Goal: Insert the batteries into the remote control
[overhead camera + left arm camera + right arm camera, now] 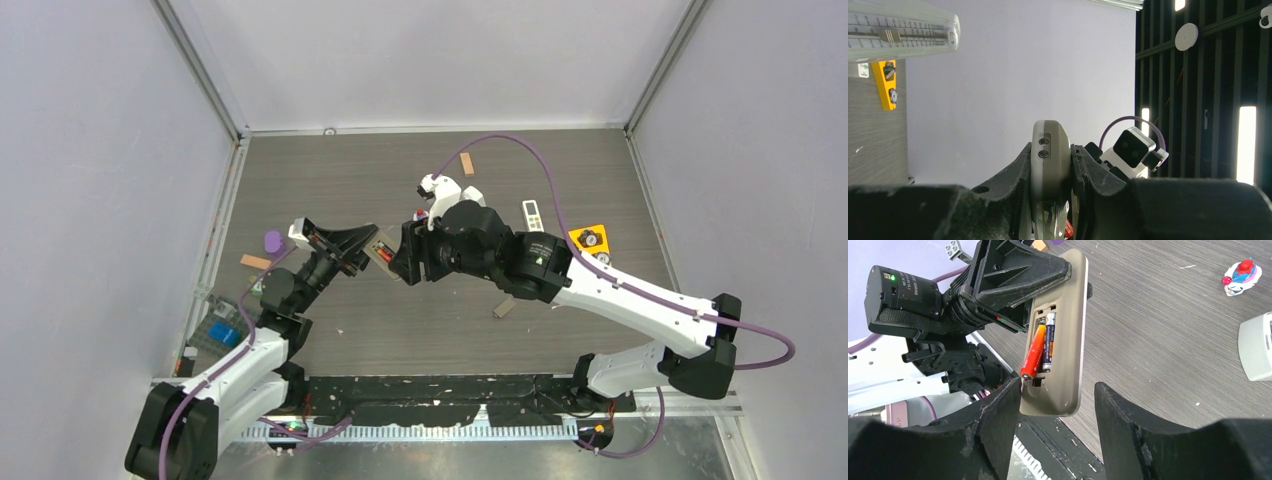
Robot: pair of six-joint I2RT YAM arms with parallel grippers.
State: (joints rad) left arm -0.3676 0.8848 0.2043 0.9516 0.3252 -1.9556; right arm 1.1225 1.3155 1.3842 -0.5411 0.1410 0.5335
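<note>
- Above the middle of the table (pixel 330 180), slightly toward its left edge, the left end effector (pixel 1050 167) holds the remote control (pixel 1070 355) in the air, its 2 fingers closed tight on the slim body from both sides.
- The remote's grey-brown side faces the right wrist camera. Its battery compartment is open, with no cover fitted.
- 2 batteries (pixel 1042 347) sit in the compartment side by side. The dark battery (pixel 1049 342) lies flat in its slot and looks fully seated.
- The orange battery (pixel 1033 352) lies crooked: its upper end is in the bay, while its lower red end juts out toward the compartment's edge.
- The right end effector (pixel 1058 390) hangs just short of the remote's lower end, fingers spread wide and holding nothing. 1 finger is close beside the red tip of the crooked cell; whether it touches cannot be told.
- By these views the job is well advanced but unfinished: 1 cell is home and 1 is only half in.
- What is left, in all likelihood, is to press the orange cell down flat. The cover is not yet on.
</note>
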